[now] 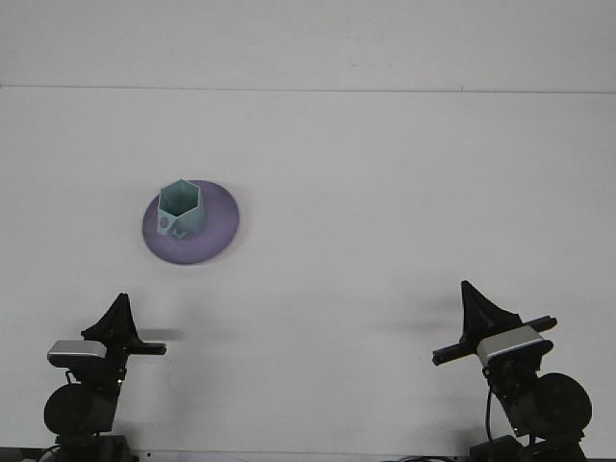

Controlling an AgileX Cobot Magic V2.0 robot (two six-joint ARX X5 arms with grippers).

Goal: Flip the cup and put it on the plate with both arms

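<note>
Two arms sit low in the front view, both well apart from the plate (191,226) and on the near side of it. We see the plate, purple and round, lying flat on the white surface (385,192). A pale green cup (179,209) with a hexagonal rim stands on the plate, mouth up, a little off the plate's centre toward its far left part. We see a small dark mark on the cup's near side wall, too small to read.

We place the left gripper (120,318) near and slightly left of the plate, well clear of it. Its dark tip points up and away toward the plate, and we cannot tell whether its fingers are apart or together. We place the right gripper (476,308) far to the right of the plate and nearer to the camera than it. It shows as a dark wedge above a grey block, and again we cannot tell how its fingers stand. Neither gripper touches the cup or the plate. Faint shadows lie on the surface by each arm.
</note>
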